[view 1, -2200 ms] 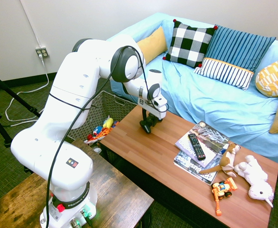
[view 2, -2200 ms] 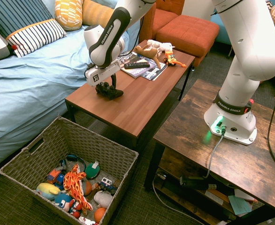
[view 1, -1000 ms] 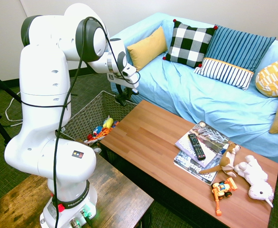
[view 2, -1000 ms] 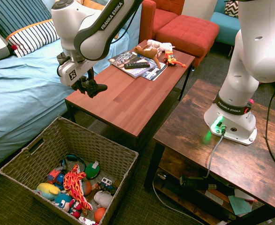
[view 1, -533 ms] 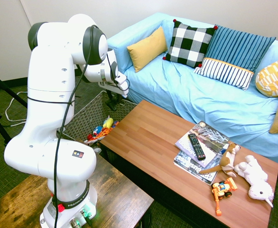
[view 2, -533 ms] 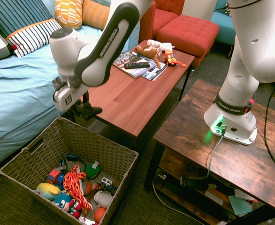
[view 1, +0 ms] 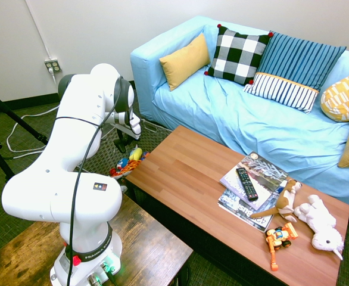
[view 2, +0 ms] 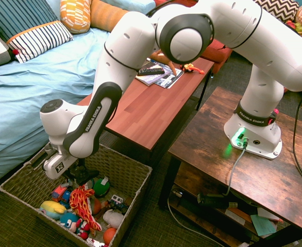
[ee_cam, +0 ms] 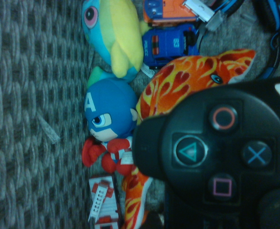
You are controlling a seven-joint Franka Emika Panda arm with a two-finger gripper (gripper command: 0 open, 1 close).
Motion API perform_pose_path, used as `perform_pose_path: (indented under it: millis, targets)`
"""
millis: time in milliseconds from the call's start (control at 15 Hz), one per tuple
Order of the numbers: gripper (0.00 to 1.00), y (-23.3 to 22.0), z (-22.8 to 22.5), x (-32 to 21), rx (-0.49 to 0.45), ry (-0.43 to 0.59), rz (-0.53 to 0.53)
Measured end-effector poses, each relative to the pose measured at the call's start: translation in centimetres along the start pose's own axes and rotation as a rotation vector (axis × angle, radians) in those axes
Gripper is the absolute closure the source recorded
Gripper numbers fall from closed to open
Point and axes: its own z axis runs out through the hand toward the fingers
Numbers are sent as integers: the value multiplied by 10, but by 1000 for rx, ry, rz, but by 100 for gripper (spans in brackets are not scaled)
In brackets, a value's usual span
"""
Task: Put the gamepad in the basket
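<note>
Hanging above the basket (view 2: 133, 172), the pincer (view 2: 81, 177) points straight down, clenched on the gamepad (view 2: 82, 178).

From the second exterior view, left to right: the basket's woven wall rises just to the pincer's left, a blue and yellow plush (view 2: 53, 209) lies lower left of it, the orange flame-patterned toy (view 2: 82, 201) sits right below it, and a green toy (view 2: 100, 187) is just to its right; the gamepad touches none of them. Farther right, well apart from the pincer, stands the wooden table (view 2: 140, 105) bearing a remote control (view 2: 151, 71) on magazines (view 2: 156, 77). Close up in the wrist view, the gamepad's face buttons (ee_cam: 221, 152) show above a blue-helmeted doll (ee_cam: 107, 117) and a blue toy car (ee_cam: 168, 45).
</note>
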Motion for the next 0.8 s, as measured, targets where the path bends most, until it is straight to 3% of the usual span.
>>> perform_pose_path:
  millis: [67,333,800]
  targets:
    - [0,-5,12,0,-14,-8,5]
    - [0,-17,38,0,-42,-18,8]
    - [0,-23,43,0,-44,-17,8]
